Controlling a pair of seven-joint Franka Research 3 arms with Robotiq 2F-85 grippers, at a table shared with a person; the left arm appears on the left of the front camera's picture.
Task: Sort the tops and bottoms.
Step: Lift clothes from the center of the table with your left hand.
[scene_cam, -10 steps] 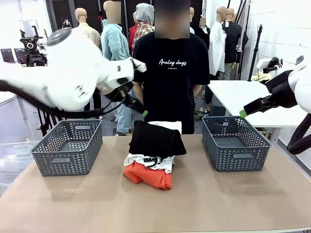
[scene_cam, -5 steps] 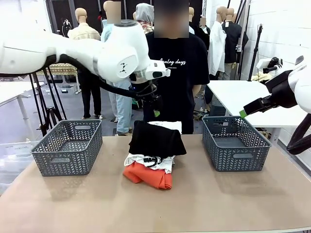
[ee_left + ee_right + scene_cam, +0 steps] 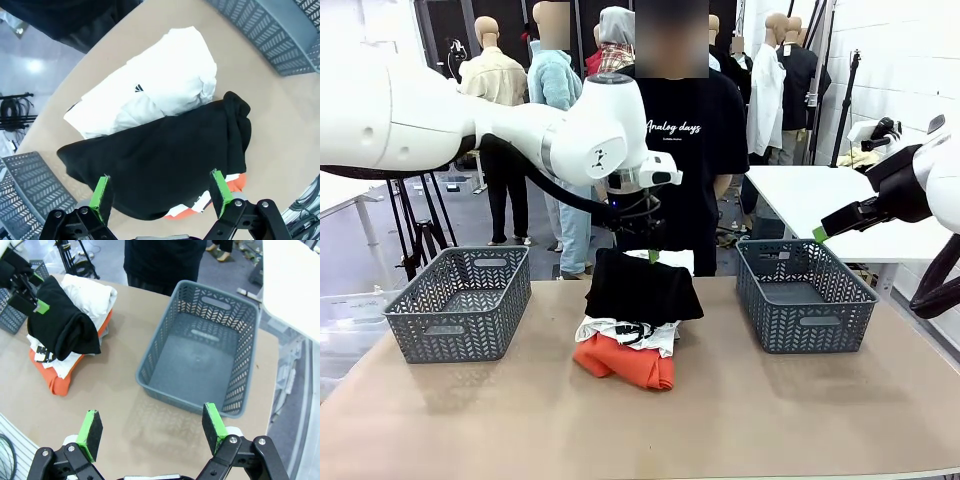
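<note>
The left gripper (image 3: 160,181) hung spread wide over the heap by the table's (image 3: 740,430) far edge, where a black garment (image 3: 642,287) smothered the white tee (image 3: 625,332) and orange top (image 3: 625,365), flanked by the left basket (image 3: 460,330) and right basket (image 3: 805,325), with a person (image 3: 670,150) behind, while the right gripper (image 3: 152,422), equally spread, hovered near the right edge.

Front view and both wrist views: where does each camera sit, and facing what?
Front view: robot's side, facing the person across the table; left gripper above the black garment, right gripper raised.
Left wrist view: down open fingers onto the black garment.
Right wrist view: down open fingers onto the right basket.
All share the black garment.
</note>
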